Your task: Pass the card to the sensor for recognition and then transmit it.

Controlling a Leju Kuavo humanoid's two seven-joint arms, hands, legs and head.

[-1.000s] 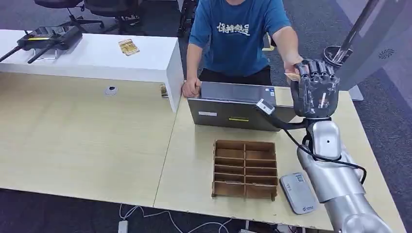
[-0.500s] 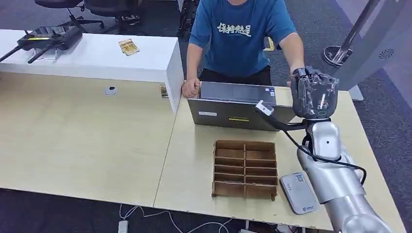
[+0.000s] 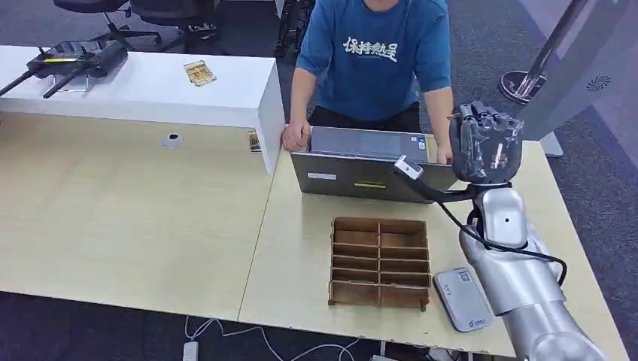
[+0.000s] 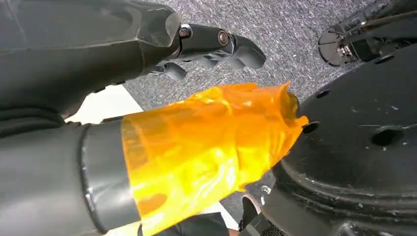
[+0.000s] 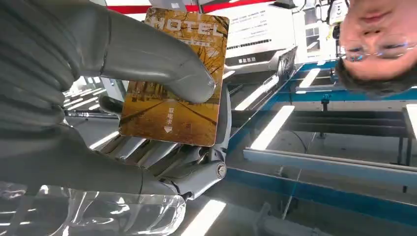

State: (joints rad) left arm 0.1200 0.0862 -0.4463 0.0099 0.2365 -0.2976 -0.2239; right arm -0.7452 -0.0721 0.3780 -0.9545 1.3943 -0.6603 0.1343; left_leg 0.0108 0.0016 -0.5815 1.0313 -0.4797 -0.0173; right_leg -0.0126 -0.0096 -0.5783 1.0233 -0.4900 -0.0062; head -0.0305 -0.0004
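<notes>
A golden-brown hotel card (image 5: 174, 78) is pinned by the thumb of my right hand (image 5: 98, 98) against its fingers. From the head view, that right hand (image 3: 487, 143) is raised above the table's far right side with its fingers curled in, just in front of the person (image 3: 376, 53) in a blue shirt. The grey card sensor (image 3: 461, 298) lies flat near the table's front edge, below my right forearm. My left hand (image 4: 98, 162) hangs over grey carpet with nothing in it; its thumb is wrapped in orange tape and its dark fingers (image 4: 216, 42) stay apart from it.
A grey laptop (image 3: 361, 174) stands between the person and a brown cardboard divider box (image 3: 380, 263). The person's hands rest at the laptop's two ends. A white counter (image 3: 150, 86) at the back left carries another card (image 3: 198, 72) and a black device. The wooden table (image 3: 135, 218) stretches left.
My right hand's fingers are curled in around the card. The person's hand let go of the card and dropped to the laptop.
</notes>
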